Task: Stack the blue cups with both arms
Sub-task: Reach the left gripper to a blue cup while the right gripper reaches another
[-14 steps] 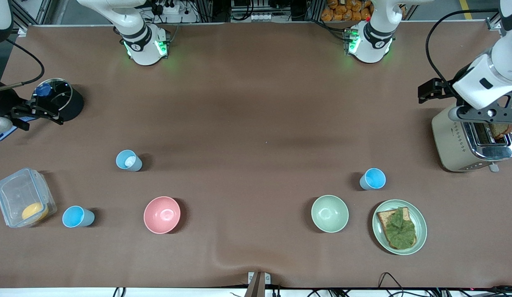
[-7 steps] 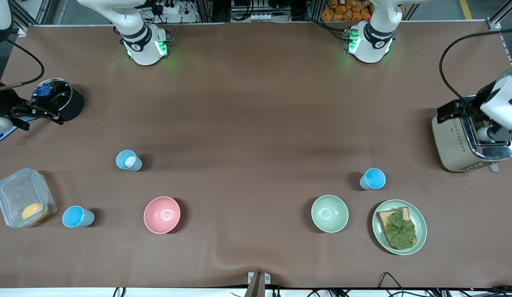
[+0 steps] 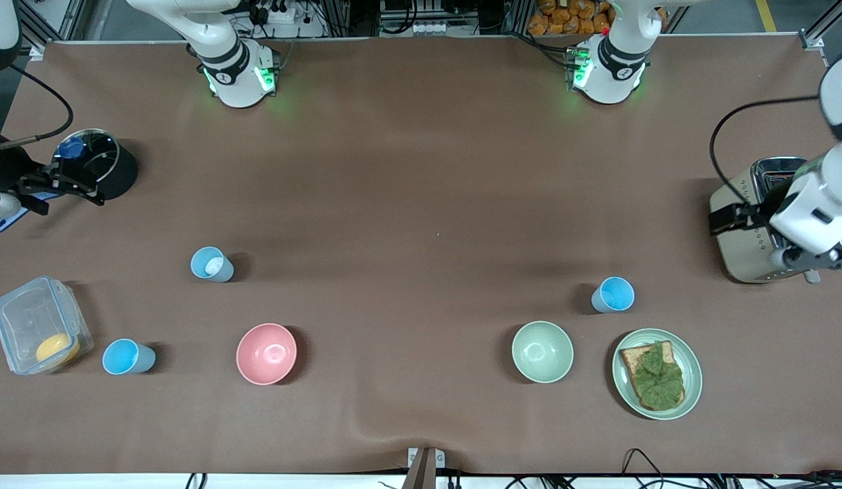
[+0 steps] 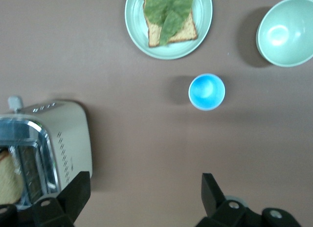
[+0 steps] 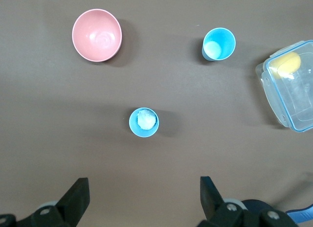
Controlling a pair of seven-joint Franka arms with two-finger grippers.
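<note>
Three blue cups stand upright and apart on the brown table. A pale cup with something whitish inside (image 3: 212, 264) shows in the right wrist view (image 5: 144, 122) too. A sky blue cup (image 3: 127, 357) stands beside the clear container, also in the right wrist view (image 5: 219, 43). Another sky blue cup (image 3: 613, 295) stands toward the left arm's end, also in the left wrist view (image 4: 206, 92). My left gripper (image 3: 809, 257) hangs open and empty over the toaster's edge (image 4: 144, 188). My right gripper (image 3: 1, 202) waits open and empty at the right arm's end (image 5: 144, 190).
A toaster (image 3: 743, 238) with a slice in its slot stands below the left gripper. A plate (image 3: 692, 370) with toast and lettuce and a pale green bowl (image 3: 542, 351) lie near the cup. A pink bowl (image 3: 266, 353), a clear container (image 3: 34, 322) and a black pot (image 3: 105, 163) are toward the right arm's end.
The left arm has swung from above the toaster's top toward the front camera, to the toaster's nearer edge. The right arm and all cups have stayed still.
</note>
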